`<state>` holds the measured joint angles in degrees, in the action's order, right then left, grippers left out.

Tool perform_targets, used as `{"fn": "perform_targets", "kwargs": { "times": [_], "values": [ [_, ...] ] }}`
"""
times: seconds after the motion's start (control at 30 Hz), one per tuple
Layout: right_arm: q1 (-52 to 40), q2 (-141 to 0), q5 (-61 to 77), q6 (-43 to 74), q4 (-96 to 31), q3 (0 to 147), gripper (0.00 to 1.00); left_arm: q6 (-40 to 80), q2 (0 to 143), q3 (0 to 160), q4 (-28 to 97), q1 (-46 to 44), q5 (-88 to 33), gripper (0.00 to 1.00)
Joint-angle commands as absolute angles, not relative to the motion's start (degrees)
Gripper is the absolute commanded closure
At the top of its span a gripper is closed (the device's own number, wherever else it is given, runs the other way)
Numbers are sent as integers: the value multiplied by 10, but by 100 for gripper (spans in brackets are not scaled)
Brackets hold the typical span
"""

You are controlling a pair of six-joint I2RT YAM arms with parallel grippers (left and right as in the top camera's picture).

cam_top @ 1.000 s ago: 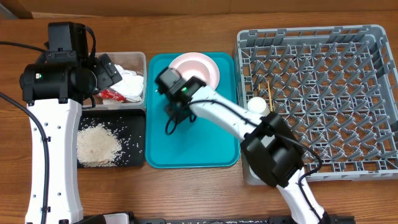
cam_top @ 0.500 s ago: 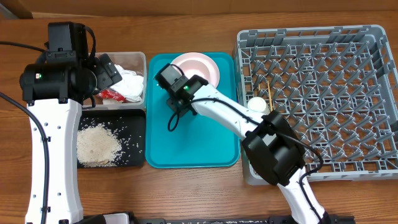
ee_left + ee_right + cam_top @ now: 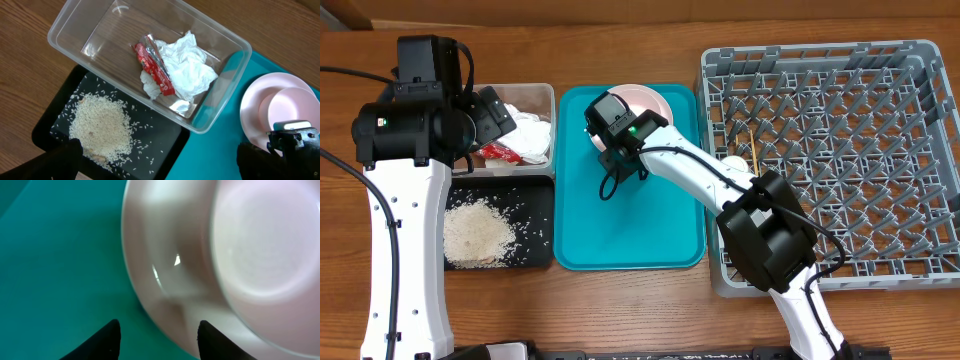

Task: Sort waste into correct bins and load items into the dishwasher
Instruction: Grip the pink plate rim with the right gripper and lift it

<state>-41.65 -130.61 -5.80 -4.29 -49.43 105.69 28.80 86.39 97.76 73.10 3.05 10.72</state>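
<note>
The left gripper (image 3: 161, 159) hangs above the left side of the worktop (image 3: 620, 310), its jaws spread wide with nothing between them. Below it, toward the far left corner, stands the clear tub (image 3: 100, 35). It holds the crumpled tissue (image 3: 190, 67), with the red wrapper (image 3: 155, 67) lying across the tissue's left part. The black tray (image 3: 538, 200) lies against the tub's near side. The heap of rice (image 3: 475, 232) sits in its left half, with stray grains scattered around it.

The teal tray (image 3: 630, 225) lies in the middle of the worktop, between the two bins and the rack. The pink plate (image 3: 660, 108) rests at the tray's far end, about midway across. A smaller pale round shape shows on the plate; whether it is a bowl or the plate's own well cannot be told.

The right gripper (image 3: 160, 341) reaches across the tray to the plate's near rim. Its jaws stand apart and clamp nothing. In the wrist view one fingertip is over the bare teal and the other over the plate, with the rim running between them. Whether either one touches the plate cannot be told.

The grey rack (image 3: 910, 60) fills the right side of the worktop. The white cup (image 3: 732, 166) stands at the rack's left edge, partly hidden by the right arm, and the chopsticks (image 3: 754, 150) lie just beside it.
</note>
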Motion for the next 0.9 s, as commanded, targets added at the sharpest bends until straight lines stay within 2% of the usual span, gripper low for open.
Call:
{"fn": "perform_targets", "kwargs": {
  "times": [0.0, 0.07, 0.47, 0.87],
  "values": [
    [-417, -1280, -27, -43, -500, 1057, 47, 289, 866, 980, 731, 30, 107, 0],
    [-417, -1280, -13, -43, -499, 1051, 43, 289, 866, 980, 731, 30, 107, 0],
    [-416, -1280, -13, -43, -458, 1015, 40, 289, 866, 980, 731, 30, 107, 0],
    [-423, -1280, 114, -43, -589, 1016, 40, 289, 866, 980, 731, 30, 107, 0]
  ]
}}
